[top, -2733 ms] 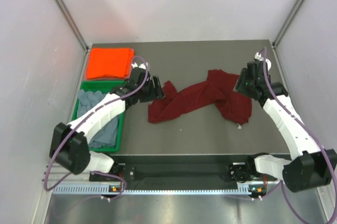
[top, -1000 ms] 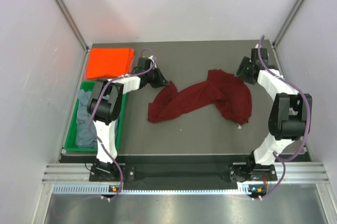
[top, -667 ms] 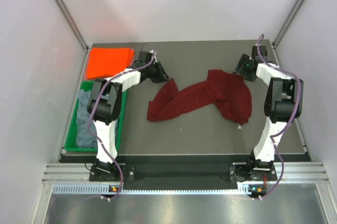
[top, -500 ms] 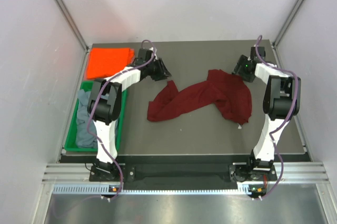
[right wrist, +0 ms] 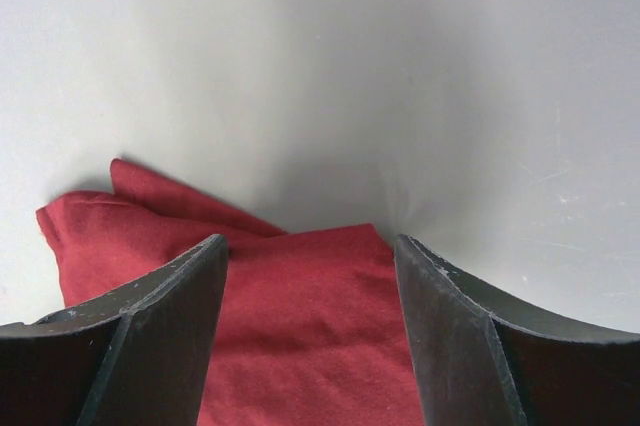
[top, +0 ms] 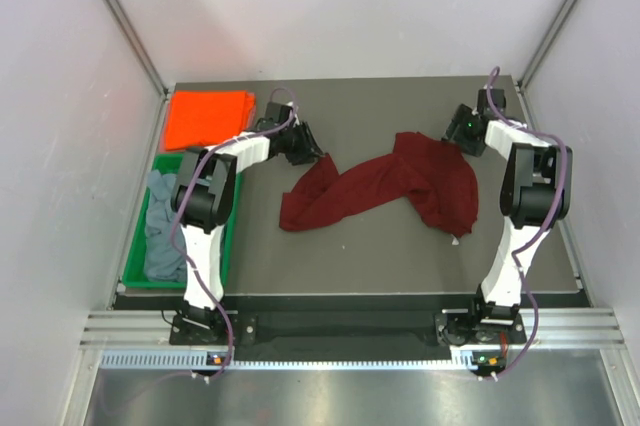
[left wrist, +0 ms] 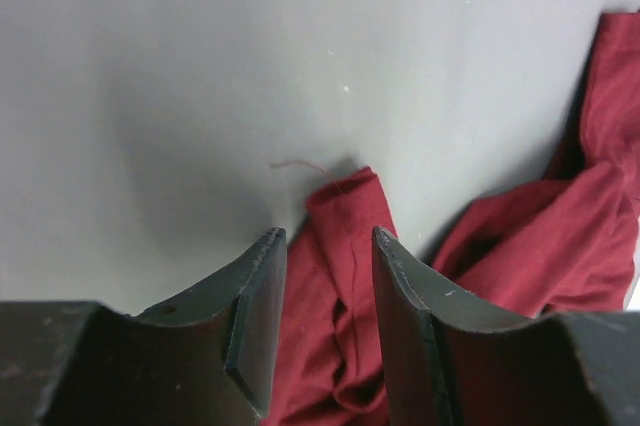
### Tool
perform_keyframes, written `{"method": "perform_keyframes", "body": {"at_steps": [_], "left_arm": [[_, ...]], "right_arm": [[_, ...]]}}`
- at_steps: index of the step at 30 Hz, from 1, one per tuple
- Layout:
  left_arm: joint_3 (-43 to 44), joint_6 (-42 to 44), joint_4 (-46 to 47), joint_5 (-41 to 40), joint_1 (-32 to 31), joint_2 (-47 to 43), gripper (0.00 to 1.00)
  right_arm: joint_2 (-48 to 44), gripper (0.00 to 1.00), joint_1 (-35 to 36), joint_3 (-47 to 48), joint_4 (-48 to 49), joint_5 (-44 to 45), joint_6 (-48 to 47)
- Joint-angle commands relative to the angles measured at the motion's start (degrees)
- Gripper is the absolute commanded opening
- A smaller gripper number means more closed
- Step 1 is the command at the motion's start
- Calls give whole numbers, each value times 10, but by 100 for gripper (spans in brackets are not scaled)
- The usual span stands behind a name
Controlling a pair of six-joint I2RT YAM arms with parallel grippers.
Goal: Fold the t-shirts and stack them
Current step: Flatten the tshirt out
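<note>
Since the maroon t-shirt point(top: 380, 186) lay crumpled across the table point(top: 400, 256), we had 2 grippers poised at its far corners, likely to spread it: the left gripper point(left wrist: 325, 246) half open, the right gripper point(right wrist: 310, 246) wider, neither holding cloth. The orange t-shirt point(top: 208, 119) sat folded at the far-left corner, we judged as the stack's base; the grey-blue t-shirt point(top: 168, 231) lay in the green tray point(top: 228, 251). We could read no writing.
</note>
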Motion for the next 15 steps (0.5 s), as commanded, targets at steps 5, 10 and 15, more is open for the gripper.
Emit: {"method": "perform_keyframes", "body": {"at_steps": [5,10,15], "left_arm": [[14,-20,65,17,-1,40,44],[24,-23,67,18,-1,52,41],[35,-24,59,23,-1,53,7]], "right_arm": [[-30,68,-18,-6,20,1,-4],[-12,70,-20,4,29,-16,-14],[17,71,-23,22,32,-17,-17]]}}
